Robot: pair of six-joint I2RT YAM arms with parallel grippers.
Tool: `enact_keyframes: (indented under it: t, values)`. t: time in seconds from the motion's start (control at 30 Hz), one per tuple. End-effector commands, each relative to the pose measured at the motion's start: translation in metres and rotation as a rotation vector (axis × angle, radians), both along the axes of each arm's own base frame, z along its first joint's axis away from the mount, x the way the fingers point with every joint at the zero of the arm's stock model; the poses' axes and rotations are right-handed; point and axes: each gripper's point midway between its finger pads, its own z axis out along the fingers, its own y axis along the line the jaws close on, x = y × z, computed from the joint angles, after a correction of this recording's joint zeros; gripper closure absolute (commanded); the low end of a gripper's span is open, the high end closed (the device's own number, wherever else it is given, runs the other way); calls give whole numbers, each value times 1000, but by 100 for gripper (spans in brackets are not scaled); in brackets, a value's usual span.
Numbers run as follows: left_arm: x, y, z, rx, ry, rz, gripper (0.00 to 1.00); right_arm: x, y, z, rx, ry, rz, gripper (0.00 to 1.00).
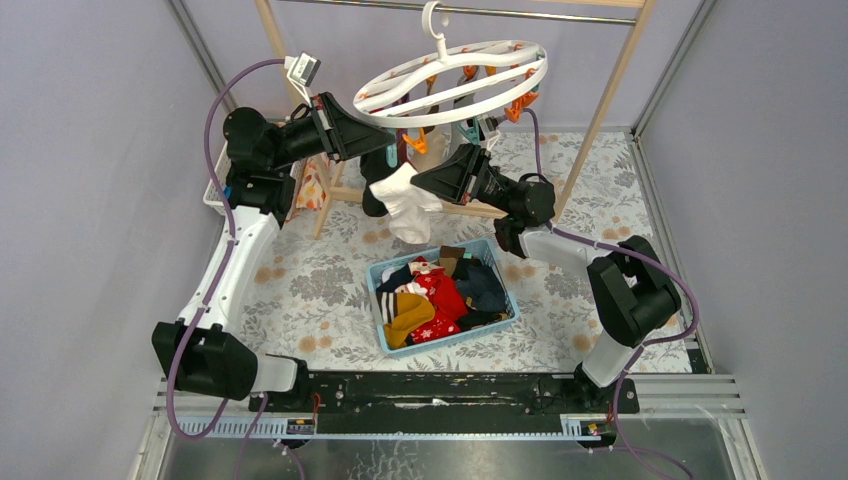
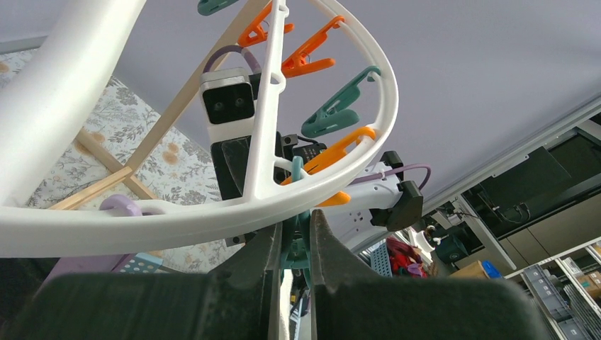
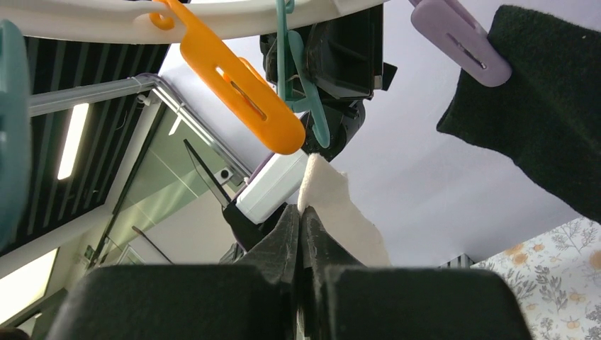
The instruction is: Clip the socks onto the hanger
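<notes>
The white ring hanger (image 1: 450, 80) hangs from the rail with orange and teal clips under it. My left gripper (image 1: 388, 152) is shut on a teal clip (image 2: 294, 244) just under the ring (image 2: 177, 219), squeezing it between both fingers. My right gripper (image 1: 418, 182) is shut on the top edge of a white sock (image 3: 340, 212), which it holds up just below that teal clip (image 3: 306, 85). The sock (image 1: 408, 210) hangs down between the two grippers. A black sock (image 3: 538, 113) hangs from a lilac clip (image 3: 461, 39). More socks (image 1: 435, 295) lie in the basket.
A blue basket (image 1: 508, 296) stands at the table's middle. The wooden rail frame (image 1: 610, 100) stands behind the hanger, with its foot bar under the grippers. An orange clip (image 3: 241, 92) hangs close beside the teal one. A white bin (image 1: 212, 192) sits at the far left.
</notes>
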Motion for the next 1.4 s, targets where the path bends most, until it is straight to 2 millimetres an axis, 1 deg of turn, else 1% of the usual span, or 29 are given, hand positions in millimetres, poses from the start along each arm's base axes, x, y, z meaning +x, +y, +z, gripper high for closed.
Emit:
enact_keyframes:
  t: [0.0,0.2,0.5,0.8,1.2,1.37]
  values:
    - [-14,-1,6,13,-77,-55,100,-18,-12,39,131,-178,-34,100]
    - [-15,-1,6,13,-80,-57,100,-14,-12,42,146,-177,-51,100]
    - [-15,-1,4,13,-75,-59,100,-9,-14,52,178,-192,-84,100]
    - [-15,-1,5,7,-74,-59,100,-3,-12,51,193,-179,-112,100]
    - [-18,-1,8,7,-86,-62,100,-2,-3,57,230,-185,-143,100]
    - [-19,-1,7,11,-89,-61,100,-3,-10,64,258,-197,-195,100]
